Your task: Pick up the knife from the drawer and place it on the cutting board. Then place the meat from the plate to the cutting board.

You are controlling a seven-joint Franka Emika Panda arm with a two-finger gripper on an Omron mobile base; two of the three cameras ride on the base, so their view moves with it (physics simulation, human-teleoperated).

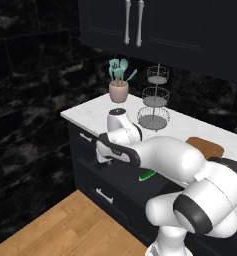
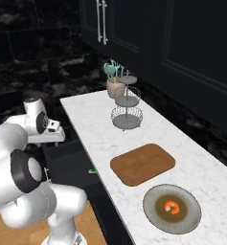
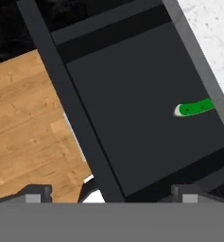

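Note:
The wide black drawer [image 3: 132, 108] stands pulled out below the counter. In it lies the knife [image 3: 194, 108]; its green handle shows near the counter-side wall, and its blade is hidden. From the base views the knife [image 1: 147, 175] is a green sliver past my arm, also low in the drawer [image 2: 92, 170]. My gripper [image 3: 112, 194] hovers open above the drawer's front part, empty, with the knife off to one side. On the counter the brown cutting board [image 2: 142, 163] lies bare. Beside it the plate [image 2: 159, 216] carries the orange-red meat [image 2: 171, 206].
A wire tiered stand [image 2: 127, 112] and a pot of teal utensils [image 1: 118, 90] stand at the far end of the white marble counter [image 2: 96, 124]. Narrower closed drawers [image 1: 102, 195] sit below. Wooden floor [image 3: 23, 123] lies in front of the drawer; black upper cabinets hang overhead.

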